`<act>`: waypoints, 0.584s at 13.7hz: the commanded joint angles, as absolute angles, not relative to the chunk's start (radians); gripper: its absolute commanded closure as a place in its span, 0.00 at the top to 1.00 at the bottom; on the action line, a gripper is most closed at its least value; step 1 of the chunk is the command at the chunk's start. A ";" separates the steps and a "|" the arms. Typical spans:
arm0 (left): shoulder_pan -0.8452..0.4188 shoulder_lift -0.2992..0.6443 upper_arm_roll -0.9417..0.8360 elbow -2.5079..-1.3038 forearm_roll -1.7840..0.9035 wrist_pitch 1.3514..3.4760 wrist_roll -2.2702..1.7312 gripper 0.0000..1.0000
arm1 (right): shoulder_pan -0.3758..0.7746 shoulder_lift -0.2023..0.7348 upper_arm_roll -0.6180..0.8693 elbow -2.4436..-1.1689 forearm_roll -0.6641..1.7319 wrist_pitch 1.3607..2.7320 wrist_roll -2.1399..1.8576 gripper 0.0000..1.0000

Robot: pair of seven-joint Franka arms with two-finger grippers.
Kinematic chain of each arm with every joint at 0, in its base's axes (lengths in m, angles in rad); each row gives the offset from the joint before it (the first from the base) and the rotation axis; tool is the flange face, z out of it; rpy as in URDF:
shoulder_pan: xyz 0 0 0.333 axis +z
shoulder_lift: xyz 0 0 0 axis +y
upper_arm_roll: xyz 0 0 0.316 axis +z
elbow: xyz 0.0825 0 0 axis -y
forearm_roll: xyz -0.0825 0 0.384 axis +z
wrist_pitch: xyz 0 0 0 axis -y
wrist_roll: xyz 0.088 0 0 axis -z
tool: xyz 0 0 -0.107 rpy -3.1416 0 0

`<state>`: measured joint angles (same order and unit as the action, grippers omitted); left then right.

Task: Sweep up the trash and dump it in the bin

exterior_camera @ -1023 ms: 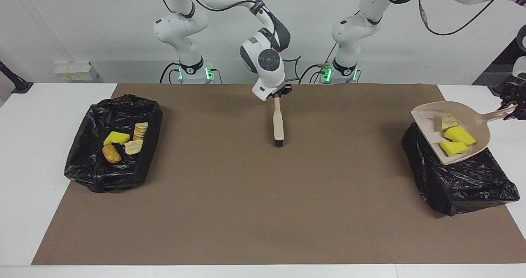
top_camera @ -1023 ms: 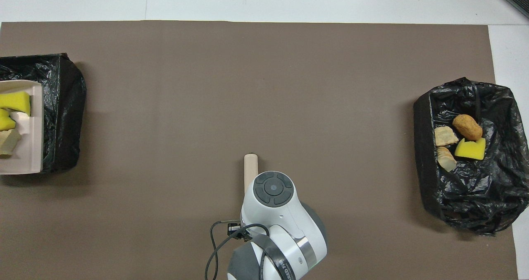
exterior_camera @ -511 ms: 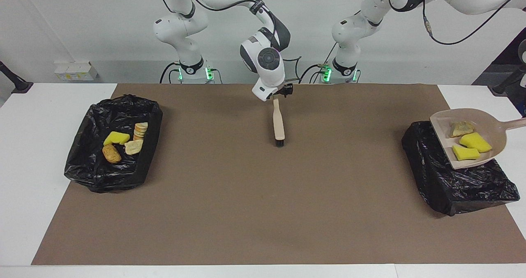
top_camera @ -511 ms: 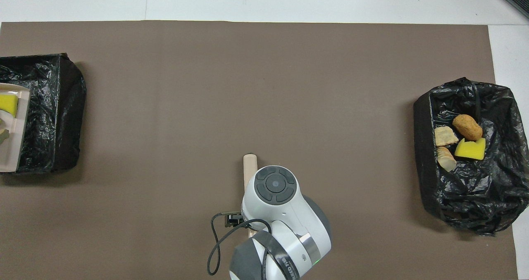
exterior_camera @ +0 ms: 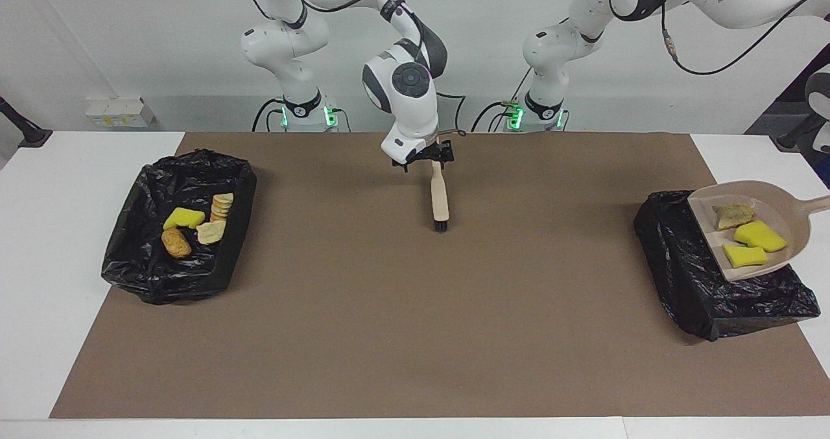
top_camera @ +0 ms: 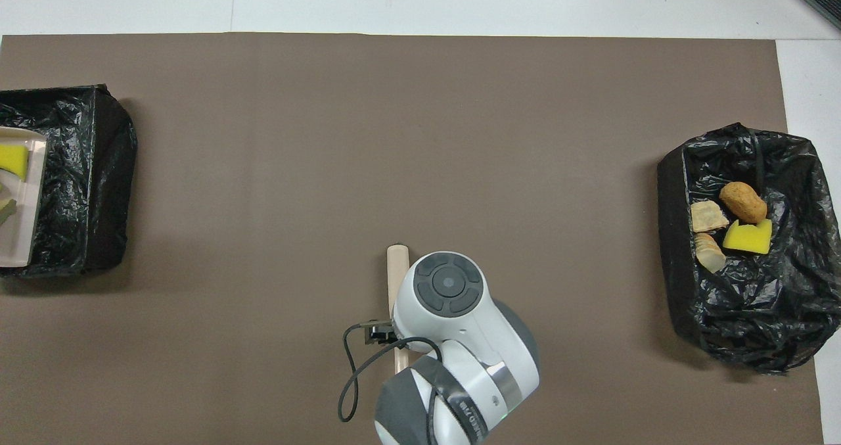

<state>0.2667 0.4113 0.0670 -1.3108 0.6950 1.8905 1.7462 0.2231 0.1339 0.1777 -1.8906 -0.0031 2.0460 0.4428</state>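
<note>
Brown paper mat [exterior_camera: 415,309] covers the white counter [exterior_camera: 58,244]; its middle lies open between two black-lined bins [exterior_camera: 178,235] [exterior_camera: 720,277] at the ends.

Trash: four scraps [exterior_camera: 194,226] in the right arm's bin; three [exterior_camera: 746,235] on a smooth beige dustpan [exterior_camera: 771,199] over the other bin.

Right end effector [exterior_camera: 425,158]: fingers wide, over the brush [exterior_camera: 440,196] handle.

Left end effector: out of view, closed.

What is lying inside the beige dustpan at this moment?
The dustpan, held over the bin at the left arm's end, carries two yellow sponge pieces and one pale crumbly piece. Whatever lies in the bin under it is covered.
</note>
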 commanded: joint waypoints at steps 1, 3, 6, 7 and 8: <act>0.224 0.407 0.077 -1.289 0.819 1.893 1.694 0.00 | 0.146 0.112 0.192 -1.861 -0.105 2.016 0.420 1.00; 0.218 0.378 0.075 -1.319 0.888 1.887 1.628 0.00 | 0.118 0.057 0.192 -1.856 -0.144 1.979 0.405 1.00; 0.166 0.328 0.077 -1.354 0.968 1.853 1.589 0.00 | 0.033 -0.047 0.190 -1.823 -0.127 1.876 0.396 1.00; 0.140 0.307 0.075 -1.367 1.001 1.824 1.569 0.00 | 0.011 -0.069 0.190 -1.792 -0.126 1.824 0.391 1.00; 0.121 0.292 0.075 -1.377 1.023 1.798 1.553 0.00 | -0.006 -0.087 0.189 -1.763 -0.126 1.765 0.384 1.00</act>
